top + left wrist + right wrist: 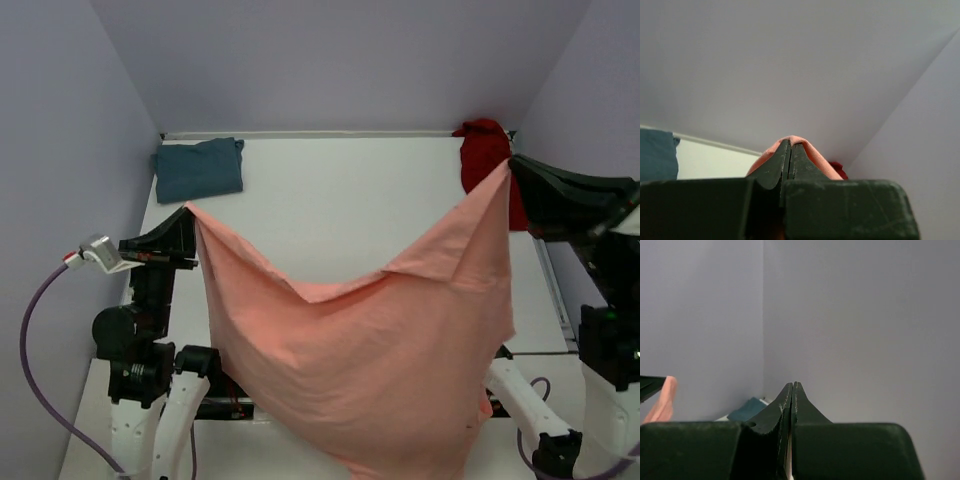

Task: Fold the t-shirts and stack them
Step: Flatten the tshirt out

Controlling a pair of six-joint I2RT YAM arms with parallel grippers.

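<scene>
The salmon-pink t-shirt [360, 350] hangs spread in the air between both arms, sagging in the middle and reaching down past the table's near edge. My left gripper [188, 211] is shut on its left upper corner; in the left wrist view the pink cloth [817, 161] wraps over the closed tips of the left gripper [790, 143]. My right gripper [512, 164] is shut on the right upper corner, and in its own view the right gripper [792, 385] shows jaws pressed together. The teal t-shirt [198, 168] lies folded at the back left. The dark red t-shirt [484, 150] lies bunched at the back right.
The white table [350, 200] runs back to the lilac walls on three sides. A purple cable [35, 340] loops from the left arm. The hanging shirt hides the table's near middle.
</scene>
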